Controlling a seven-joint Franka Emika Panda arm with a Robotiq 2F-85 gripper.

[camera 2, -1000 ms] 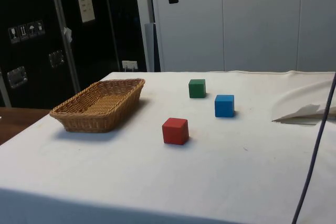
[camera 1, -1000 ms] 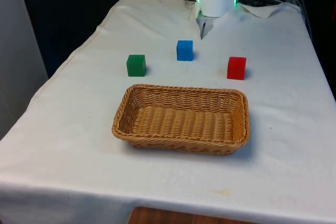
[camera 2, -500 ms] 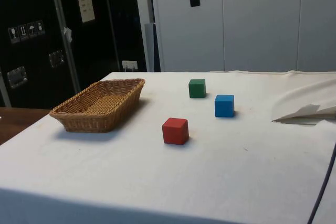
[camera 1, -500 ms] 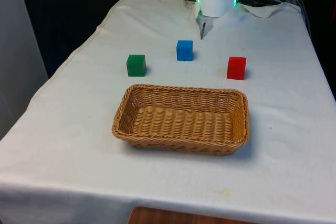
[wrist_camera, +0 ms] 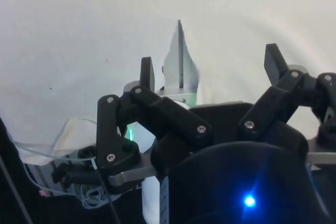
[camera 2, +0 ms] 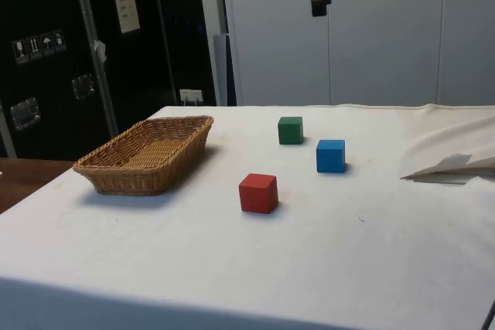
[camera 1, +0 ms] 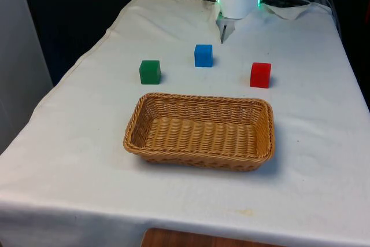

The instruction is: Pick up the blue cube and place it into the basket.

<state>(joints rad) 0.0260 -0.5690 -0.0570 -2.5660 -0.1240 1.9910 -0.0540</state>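
Blue cube [camera 1: 203, 55] is just sitting flat on the white cloth toward the far half of the table, upright, nothing touching it. The basket [camera 1: 200, 155] is a tan wicker rectangle, open side up and nothing in it, on the near side of the cube and well apart from it.

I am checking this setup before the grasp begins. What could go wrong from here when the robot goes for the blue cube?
1. The pincer hangs high above the table, open, so a long descent could land off-centre on the blue cube.
2. The green cube and red cube stand apart on either side; a wrong target is possible.
3. The basket has a raised rim, which a low carry might clip.
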